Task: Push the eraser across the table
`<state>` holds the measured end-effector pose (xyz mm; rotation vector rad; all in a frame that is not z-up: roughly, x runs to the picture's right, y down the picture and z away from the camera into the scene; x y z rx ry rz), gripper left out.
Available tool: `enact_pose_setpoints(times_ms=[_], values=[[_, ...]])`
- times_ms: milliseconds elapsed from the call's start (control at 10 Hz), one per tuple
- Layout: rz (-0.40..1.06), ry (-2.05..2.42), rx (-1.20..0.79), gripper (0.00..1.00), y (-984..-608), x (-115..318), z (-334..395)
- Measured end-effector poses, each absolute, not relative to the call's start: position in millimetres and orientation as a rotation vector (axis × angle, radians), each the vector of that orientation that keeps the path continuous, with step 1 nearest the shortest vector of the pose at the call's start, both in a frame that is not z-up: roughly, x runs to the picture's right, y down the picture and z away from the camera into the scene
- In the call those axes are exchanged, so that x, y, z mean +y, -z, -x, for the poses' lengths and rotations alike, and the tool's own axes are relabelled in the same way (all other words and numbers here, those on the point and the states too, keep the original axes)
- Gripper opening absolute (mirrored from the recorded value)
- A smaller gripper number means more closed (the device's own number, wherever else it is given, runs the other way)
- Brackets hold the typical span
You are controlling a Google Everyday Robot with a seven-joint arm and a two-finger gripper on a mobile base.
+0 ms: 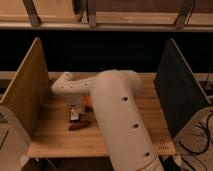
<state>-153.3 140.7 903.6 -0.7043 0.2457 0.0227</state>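
Observation:
The eraser (pixel 75 115), a small flat block with a whitish top panel, lies on the left middle of the light wooden table (pixel 50 136). My gripper (pixel 76 106) reaches down from the white wrist (pixel 65 88), directly above and behind the eraser, seemingly touching it. My large white arm (pixel 120 120) crosses the table from the front right and hides its middle.
A slim dark red item (pixel 80 126) lies just in front of the eraser. An orange object (pixel 88 102) peeks out beside the arm. A tan upright board (pixel 25 95) stands at the left and a dark one (pixel 179 90) at the right. The blue piece is hidden.

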Motion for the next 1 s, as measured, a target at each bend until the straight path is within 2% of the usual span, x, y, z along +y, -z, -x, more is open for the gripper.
enact_pose_setpoints(times_ms=[600, 1000], values=[[0.624, 0.128, 0.109, 0.00, -913.7, 103.5, 229.0], [0.511, 0.150, 0.178, 0.00, -880.8, 78.7, 209.2]])
